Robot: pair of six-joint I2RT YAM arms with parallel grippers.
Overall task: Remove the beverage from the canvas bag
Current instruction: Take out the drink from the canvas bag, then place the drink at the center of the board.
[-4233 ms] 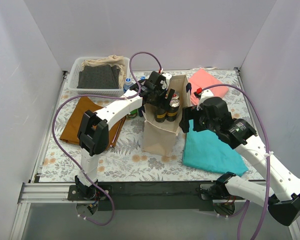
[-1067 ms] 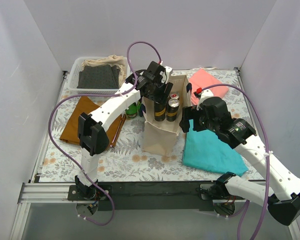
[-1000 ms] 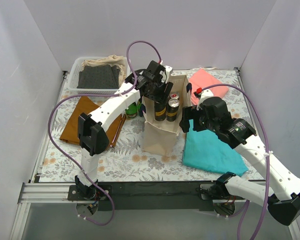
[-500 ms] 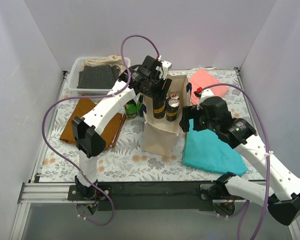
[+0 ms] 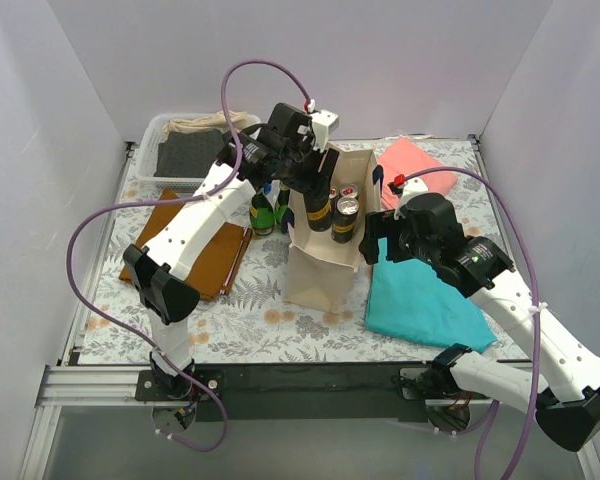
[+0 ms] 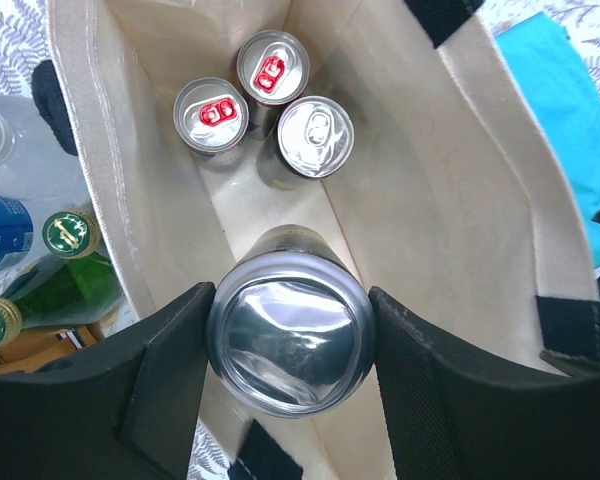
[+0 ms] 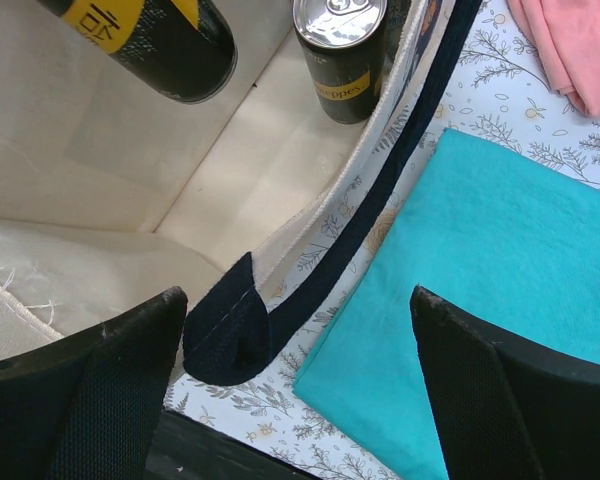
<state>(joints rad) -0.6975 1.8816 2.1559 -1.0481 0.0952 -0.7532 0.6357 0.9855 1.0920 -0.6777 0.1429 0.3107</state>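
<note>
The beige canvas bag [image 5: 320,275] stands open mid-table, its navy handle [image 7: 230,330] hanging over the right rim. My left gripper [image 5: 313,180] is shut on a black beverage can [image 5: 317,208], holding it upright in the bag's mouth, its lower part still below the rim. From the left wrist I see the can's shiny end [image 6: 292,335] pinched between both fingers [image 6: 170,385]. Three more cans [image 6: 273,68] stand at the bottom of the bag [image 6: 440,200]. My right gripper [image 5: 372,245] is open beside the bag's right rim, its fingers [image 7: 80,390] holding nothing.
Green bottles [image 5: 263,212] and a water bottle [image 6: 0,200] stand left of the bag. A teal cloth [image 5: 420,300] lies to its right and a pink cloth [image 5: 415,165] behind. A white basket [image 5: 145,150] of folded cloths sits back left, a brown cloth [image 5: 160,245] in front of it.
My left arm has risen and swung slightly left, lifting the black can higher out of the bag. The right arm has not moved.
</note>
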